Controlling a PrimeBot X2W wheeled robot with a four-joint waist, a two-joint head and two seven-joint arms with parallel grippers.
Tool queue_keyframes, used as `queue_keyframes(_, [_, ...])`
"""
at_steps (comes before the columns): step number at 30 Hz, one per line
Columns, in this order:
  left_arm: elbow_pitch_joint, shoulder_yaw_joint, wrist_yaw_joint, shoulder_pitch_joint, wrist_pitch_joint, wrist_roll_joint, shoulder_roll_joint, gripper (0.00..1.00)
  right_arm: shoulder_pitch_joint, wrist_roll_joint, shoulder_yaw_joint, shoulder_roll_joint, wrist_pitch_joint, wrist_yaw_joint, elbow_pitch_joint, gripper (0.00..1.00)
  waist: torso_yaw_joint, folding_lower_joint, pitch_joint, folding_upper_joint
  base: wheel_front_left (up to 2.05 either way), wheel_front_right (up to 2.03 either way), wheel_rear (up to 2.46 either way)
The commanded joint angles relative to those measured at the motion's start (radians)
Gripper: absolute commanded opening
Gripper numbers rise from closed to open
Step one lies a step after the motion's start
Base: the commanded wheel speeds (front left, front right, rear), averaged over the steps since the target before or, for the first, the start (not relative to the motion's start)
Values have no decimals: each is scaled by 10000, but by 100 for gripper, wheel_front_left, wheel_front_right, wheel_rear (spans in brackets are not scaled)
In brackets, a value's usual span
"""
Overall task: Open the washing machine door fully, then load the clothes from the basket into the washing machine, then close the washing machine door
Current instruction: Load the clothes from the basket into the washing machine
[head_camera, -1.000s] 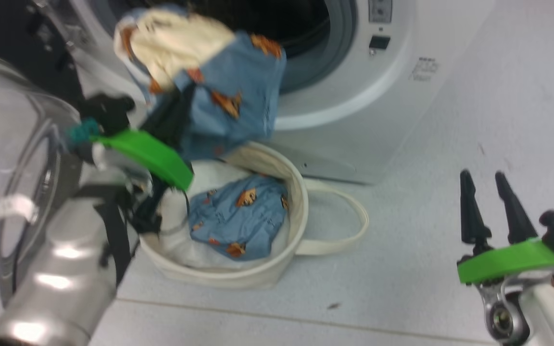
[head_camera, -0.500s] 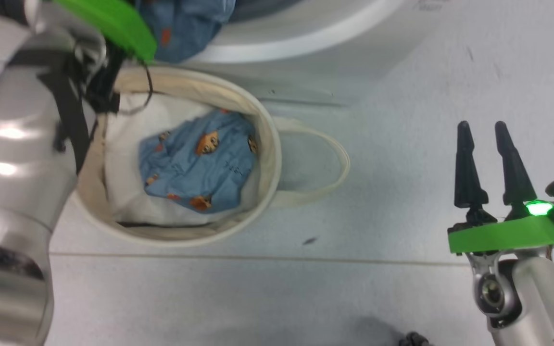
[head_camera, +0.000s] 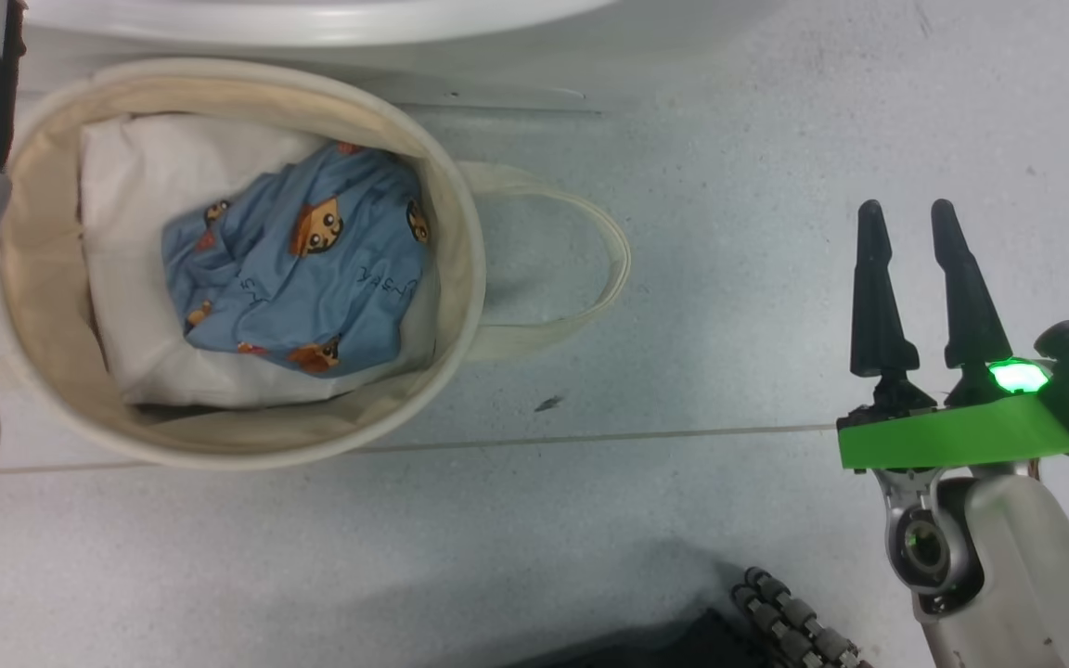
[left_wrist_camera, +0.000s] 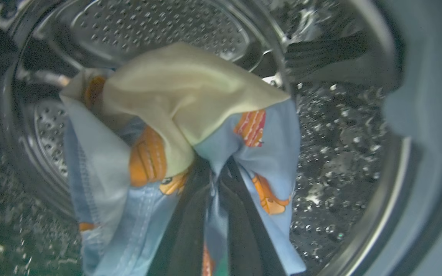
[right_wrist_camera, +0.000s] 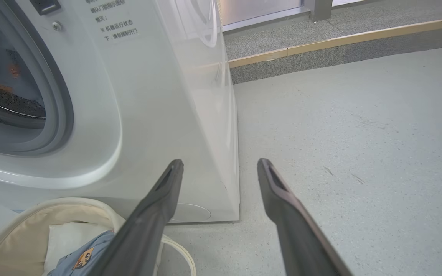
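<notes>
In the left wrist view, the left gripper [left_wrist_camera: 213, 165] is seen clamped on a light blue garment [left_wrist_camera: 267, 153] with cream lining. The fabric is bunched about the dark fingers and is held inside the perforated drum [left_wrist_camera: 148, 27] of the washing machine [right_wrist_camera: 159, 96].

The step in hand is judged to be the release of this piece. It would be done best if the gripper were carried well past the grey gasket [left_wrist_camera: 416, 96] before the jaws are parted. No hem would then be left draped over the lip, where the door could trap it at closing. The soft cloth may cling to the fingers, so a straight withdrawal along the line of entry is advised.

On the floor [head_camera: 729, 306], just in front of the machine, the basket [head_camera: 449, 223] is set. A second garment [head_camera: 293, 269] lies crumpled in it on the white padding [head_camera: 126, 167], nearer the right wall. A pinch high on a raised fold is advised for that piece, so that the padding is left behind.

Well to the right of the basket, the right gripper [head_camera: 906, 218] is held over bare floor, its fingers spread wide with nothing between them.
</notes>
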Motion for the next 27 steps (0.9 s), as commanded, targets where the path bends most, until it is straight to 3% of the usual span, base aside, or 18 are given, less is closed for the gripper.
queue_keyframes(1, [-214, 227, -73, -85, -33, 226, 259, 0, 190, -121, 151, 77, -120, 73, -337, 100, -58, -1, 153, 0, 0, 0, 0])
queue_keyframes(8, [2265, -335, -297, -177, -11, 430, -203, 0, 136, -152, 246, 239, -120, 73, -368, 100, -157, -1, 280, 0, 0, 0, 0])
queue_keyframes(13, [3102, -777, -324, -719, 0, 554, -213, 0, 178, -145, 225, 315, -120, 73, -360, 100, -292, -1, 337, 0, 0, 0, 0])
queue_keyframes(22, [2422, -704, -251, -1284, -30, 895, 129, 0, 73, -163, 313, 494, -120, 73, -385, 100, -501, -1, 534, 0, 1, 1, 1])
queue_keyframes(23, [2485, -627, -251, -1233, -31, 875, 132, 13, 58, -181, 335, 512, -120, 73, -370, 100, -500, -1, 543, 0, 7, 7, 7])
queue_keyframes(24, [2549, -545, -254, -1165, -31, 837, 126, 100, 46, -207, 356, 532, -120, 73, -353, 100, -493, -1, 543, 0, 6, 6, 6])
queue_keyframes(27, [3108, -586, -282, -926, -27, 790, 1, 100, 59, -256, 348, 587, -120, 73, -296, 100, -469, -1, 496, 0, 1, 1, 1])
